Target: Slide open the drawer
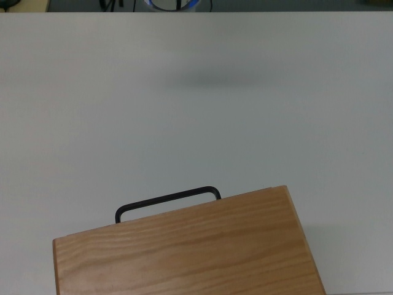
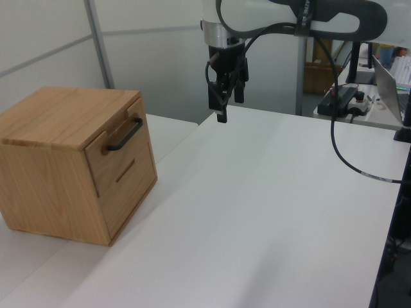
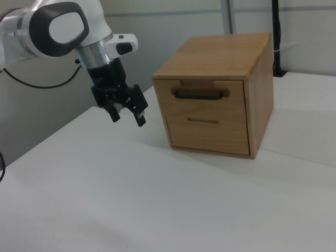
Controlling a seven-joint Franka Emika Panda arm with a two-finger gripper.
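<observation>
Light-wood drawer [image 3: 209, 95], the upper one with a flat front panel, sits fully pushed in, flush with the front of the grained wooden cabinet [image 2: 45, 173]. Its thin black U-shaped metal handle [image 3: 199, 94] is free; nothing touches it. A second, lower front with a small slot [image 3: 203, 120] is also closed. The cabinet stands on the white surface [image 2: 270, 212], at the left view's left.

The black two-finger pincer [image 3: 126, 115] of the white arm [image 2: 282, 16] hangs in the air, well apart from the handle, with its fingers spread apart and holding nothing.

My judgement is that no part of the task is done yet. What is left: to bring the pincer to the handle, close on it, and pull the drawer straight out.
</observation>
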